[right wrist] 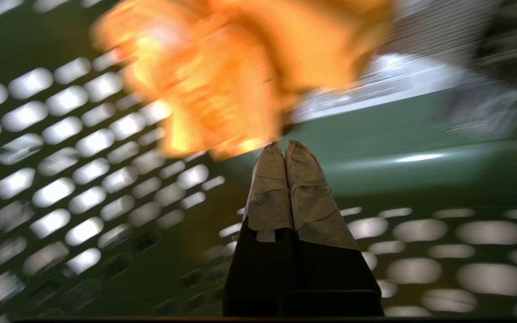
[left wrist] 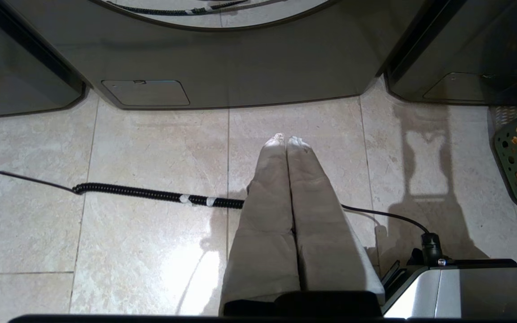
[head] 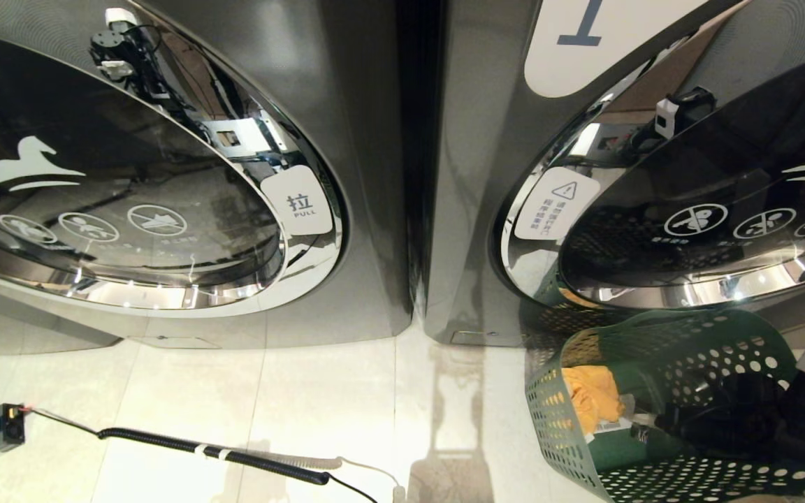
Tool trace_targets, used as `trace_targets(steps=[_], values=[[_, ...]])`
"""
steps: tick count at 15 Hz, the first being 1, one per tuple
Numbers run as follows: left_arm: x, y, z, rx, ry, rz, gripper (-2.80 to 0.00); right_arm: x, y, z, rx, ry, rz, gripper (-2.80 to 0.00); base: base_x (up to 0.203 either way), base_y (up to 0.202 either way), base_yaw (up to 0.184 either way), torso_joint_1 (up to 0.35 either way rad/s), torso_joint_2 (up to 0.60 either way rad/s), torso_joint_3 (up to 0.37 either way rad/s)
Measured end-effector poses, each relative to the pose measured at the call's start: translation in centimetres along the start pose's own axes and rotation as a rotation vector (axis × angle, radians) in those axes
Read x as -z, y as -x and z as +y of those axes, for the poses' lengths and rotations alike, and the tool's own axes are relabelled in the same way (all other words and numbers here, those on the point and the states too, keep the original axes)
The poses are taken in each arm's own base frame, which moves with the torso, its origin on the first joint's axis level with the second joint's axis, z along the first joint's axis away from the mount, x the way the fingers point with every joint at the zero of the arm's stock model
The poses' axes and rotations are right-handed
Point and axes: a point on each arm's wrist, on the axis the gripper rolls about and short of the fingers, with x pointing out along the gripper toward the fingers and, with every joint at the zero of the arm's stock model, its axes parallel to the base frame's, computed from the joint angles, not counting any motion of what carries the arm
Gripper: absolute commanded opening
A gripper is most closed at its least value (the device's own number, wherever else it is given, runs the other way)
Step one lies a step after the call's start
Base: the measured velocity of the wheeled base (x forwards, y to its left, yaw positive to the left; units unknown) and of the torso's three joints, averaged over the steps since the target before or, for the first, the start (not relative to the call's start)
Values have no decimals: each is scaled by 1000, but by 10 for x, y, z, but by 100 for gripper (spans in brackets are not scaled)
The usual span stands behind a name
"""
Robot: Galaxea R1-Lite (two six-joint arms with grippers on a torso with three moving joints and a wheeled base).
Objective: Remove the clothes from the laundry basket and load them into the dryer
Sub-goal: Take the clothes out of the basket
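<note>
The orange garment (head: 591, 399) lies in the green laundry basket (head: 563, 447) at five o'clock, below the right dryer (head: 689, 230). The right gripper (right wrist: 284, 144) is inside the basket, jaws together, empty. The left gripper (left wrist: 285, 138) hangs over the floor (left wrist: 151, 233), jaws together.
</note>
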Motion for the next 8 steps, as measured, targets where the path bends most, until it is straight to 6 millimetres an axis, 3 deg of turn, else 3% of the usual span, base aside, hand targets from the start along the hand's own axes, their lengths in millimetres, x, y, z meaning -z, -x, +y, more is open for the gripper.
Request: trace_targets(steps=[2, 3, 8], values=[[0, 0, 0, 0, 0, 0, -280, 1, 1, 5, -66, 1, 8, -280, 0, 0, 0, 0, 0, 0], [0, 0, 0, 0, 0, 0, -280, 1, 2, 8, -113, -4, 14, 0, 0, 0, 0, 0, 0, 0], [0, 0, 0, 0, 0, 0, -280, 0, -4, 17, -173, -64, 43, 0, 0, 0, 0, 0, 0, 0]])
